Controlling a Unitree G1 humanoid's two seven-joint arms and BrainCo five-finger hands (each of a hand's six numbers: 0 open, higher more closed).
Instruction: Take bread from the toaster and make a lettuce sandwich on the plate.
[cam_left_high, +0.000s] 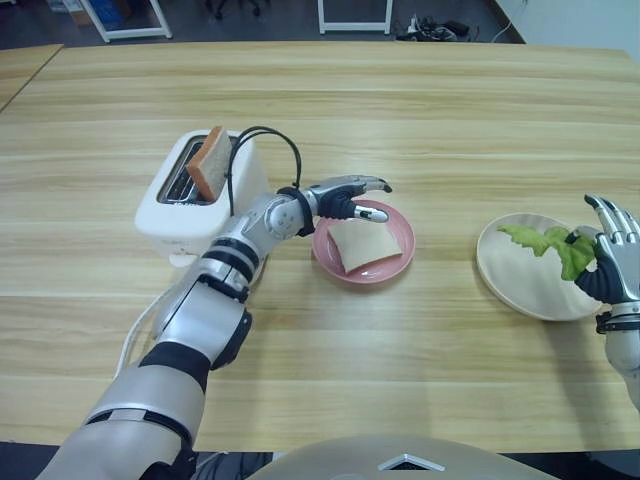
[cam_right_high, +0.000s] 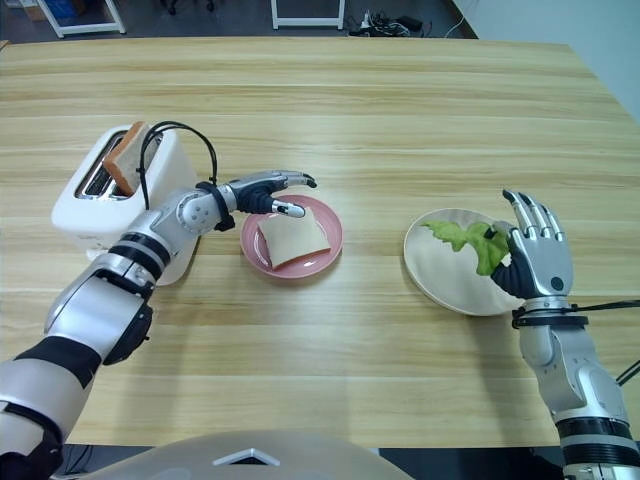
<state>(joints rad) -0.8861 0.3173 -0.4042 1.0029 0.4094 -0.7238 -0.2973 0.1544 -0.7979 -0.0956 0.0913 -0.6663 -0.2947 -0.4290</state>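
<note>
left: bread (cam_left_high: 208, 160) in toaster (cam_left_high: 185, 212) | centre: slice (cam_left_high: 365, 243) on plate (cam_left_high: 404, 243) | right: lettuce (cam_left_high: 552, 246) on dish (cam_left_high: 520, 282)

Table (cam_left_high: 450, 110): wood with visible grain, smooth, low sheen. Toaster (cam_left_high: 170, 215): white plastic shell, glossy; the slot rims look like bare metal. Toast (cam_left_high: 209, 160) in its slot: browned, rough-looking crust. Pink plate (cam_left_high: 400, 235): smooth and glossy. Bread slice (cam_left_high: 365, 245) on it: pale, matt. Beige plate (cam_left_high: 520, 275): matt. Lettuce leaf (cam_left_high: 550, 243): crinkled. My left hand (cam_left_high: 345, 195) and my right hand (cam_right_high: 535, 250): silver metallic shells with matt black parts.
</note>
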